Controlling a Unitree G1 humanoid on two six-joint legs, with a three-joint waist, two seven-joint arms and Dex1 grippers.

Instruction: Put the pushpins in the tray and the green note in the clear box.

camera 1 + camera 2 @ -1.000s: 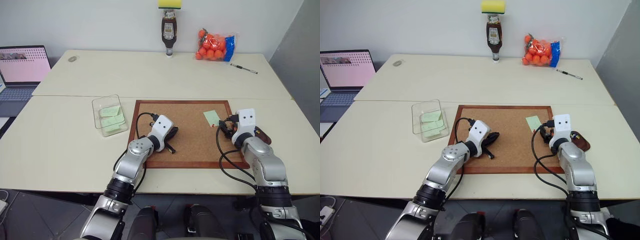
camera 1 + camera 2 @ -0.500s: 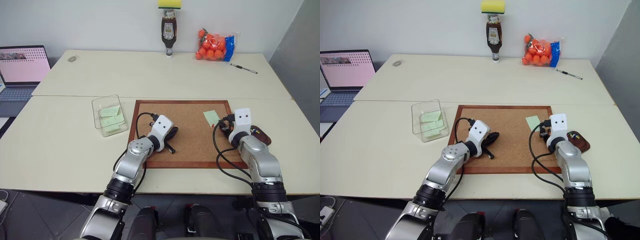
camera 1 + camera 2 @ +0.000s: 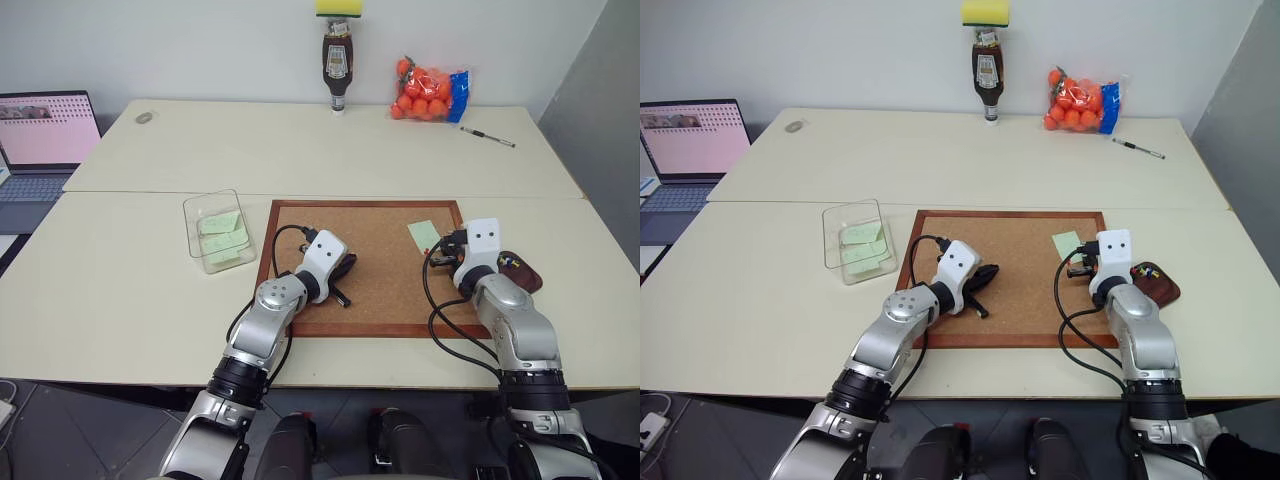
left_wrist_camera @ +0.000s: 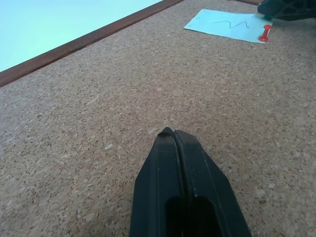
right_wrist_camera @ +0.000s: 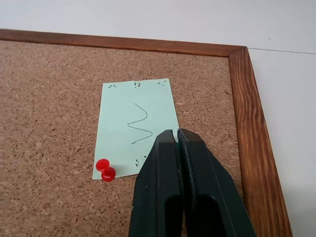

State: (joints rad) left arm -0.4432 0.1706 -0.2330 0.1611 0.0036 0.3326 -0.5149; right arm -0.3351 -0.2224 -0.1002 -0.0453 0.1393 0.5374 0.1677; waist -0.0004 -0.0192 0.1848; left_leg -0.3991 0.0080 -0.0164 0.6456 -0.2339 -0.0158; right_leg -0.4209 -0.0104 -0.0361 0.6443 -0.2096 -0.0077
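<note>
Wall (image 3: pixel 200 40): running plain and pale behind the tables, meeting a grey panel (image 3: pixel 600 110) on the right.
Tables (image 3: pixel 250 145): two cream tops sitting edge to edge — a seam (image 3: pixel 150 193) showing between them.
Floor (image 3: pixel 60 440): lying dark grey below the front edge.
Light: falling even and soft — casting only faint shadows.

Bright, even light; soft shadows; sharp.

The pale desk (image 3: pixel 140 290) carries a corkboard (image 3: pixel 375 262), with a clear box (image 3: pixel 218 231) just left of it and a tray (image 3: pixel 524 274) right. At the back stand a bottle (image 3: pixel 337 63), a bag of oranges (image 3: pixel 430 90), a pen (image 3: pixel 488 137), and a laptop (image 3: pixel 42 140) far left.
</note>
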